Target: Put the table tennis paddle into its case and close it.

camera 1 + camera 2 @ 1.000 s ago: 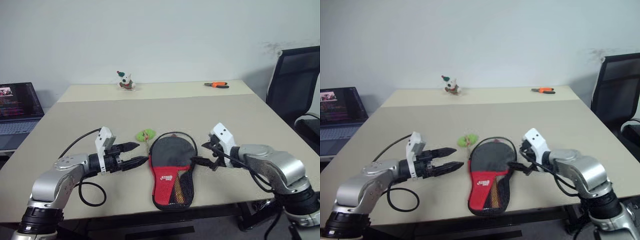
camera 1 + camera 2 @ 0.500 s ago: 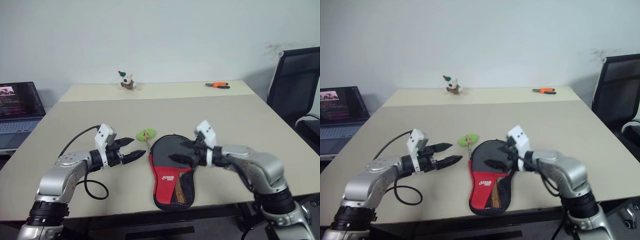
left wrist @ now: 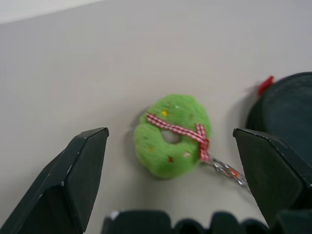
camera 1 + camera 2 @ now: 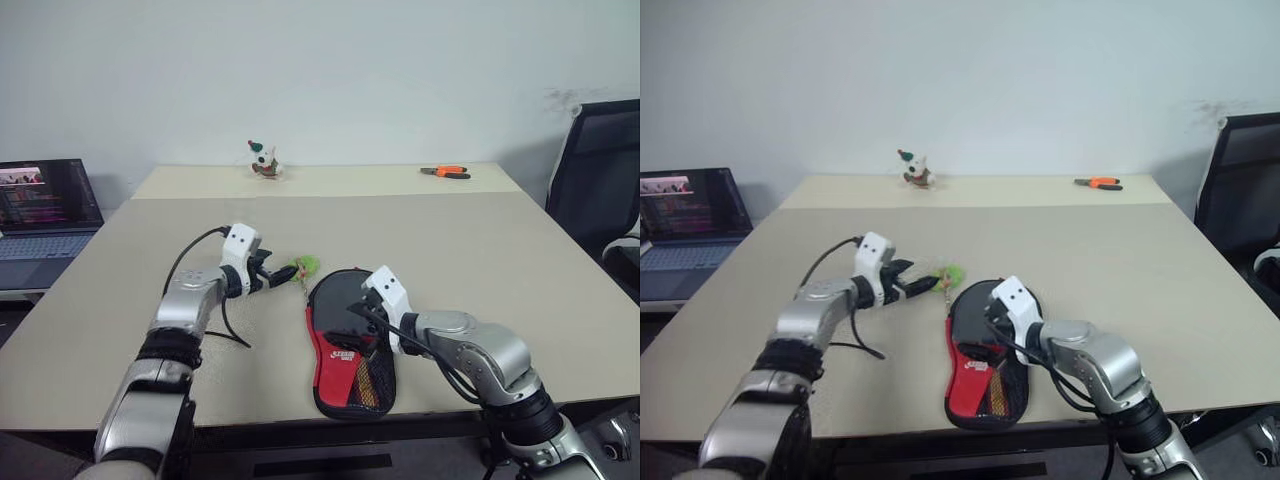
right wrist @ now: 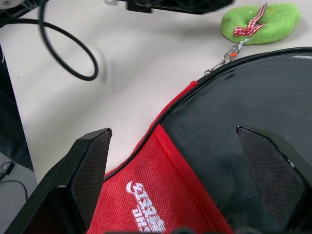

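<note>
On the tabletop (image 4: 500,250) the case (image 4: 350,345) lies near the front edge; I can't make out the paddle, so it is probably inside. My right tool (image 5: 183,161) hovers released over the case, ready to press it flat. My left tool (image 3: 185,195), also released, straddles the green charm (image 3: 173,134) just beyond the case's round end, so I should pinch it squarely and draw the zipper along the edge.

The case (image 5: 161,204) is woven cloth, its red part coarse and matt with a stitched white logo, its black round part smoother with a faint sheen, and a mesh pocket low on it. Its green charm (image 3: 173,135) is fuzzy plush tied with a checked ribbon, on a small shiny metal chain (image 3: 225,169). The table (image 4: 480,240) is smooth, matt beige
</note>
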